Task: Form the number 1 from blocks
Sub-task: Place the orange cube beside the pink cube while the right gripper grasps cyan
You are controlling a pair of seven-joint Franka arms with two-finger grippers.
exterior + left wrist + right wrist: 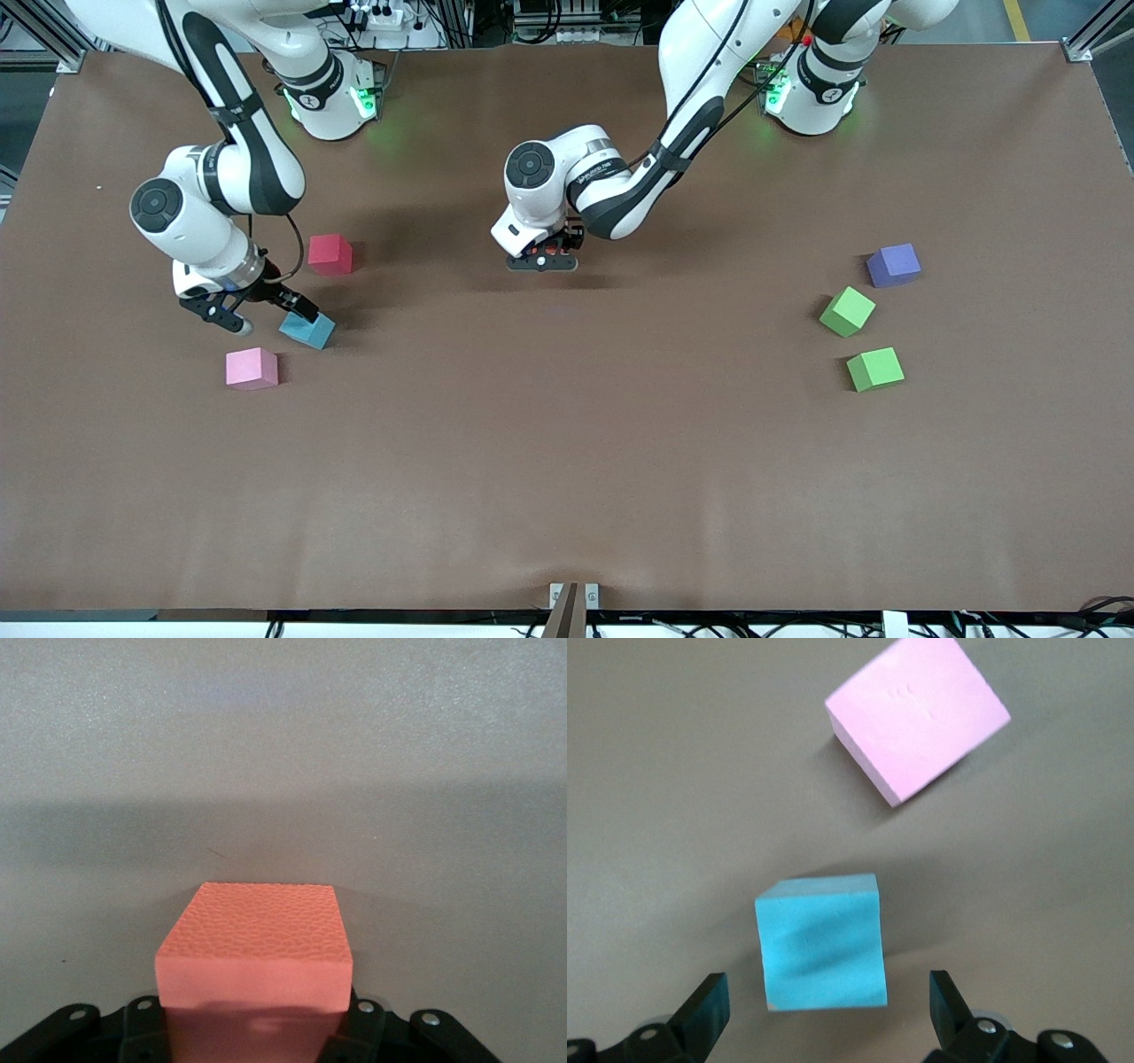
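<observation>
Currently the orange block (pixel 255 952) sits clamped in the left gripper (pixel 542 259), low over the table (pixel 567 461) mid-span. Right gripper (pixel 266 312) hangs with its jaws spread wide at the light blue block (pixel 307 330), between the red block (pixel 330 254) and the pink block (pixel 251 369). Risk: the blue cube sits slightly askew between the fingers (pixel 704 1010), so closing could twist it.

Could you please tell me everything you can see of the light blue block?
The light blue block is a small matte foam cube of one colour, resting on the brown table, turned askew. It lies between the red block and the pink block. The right gripper, open, is just above it.
</observation>
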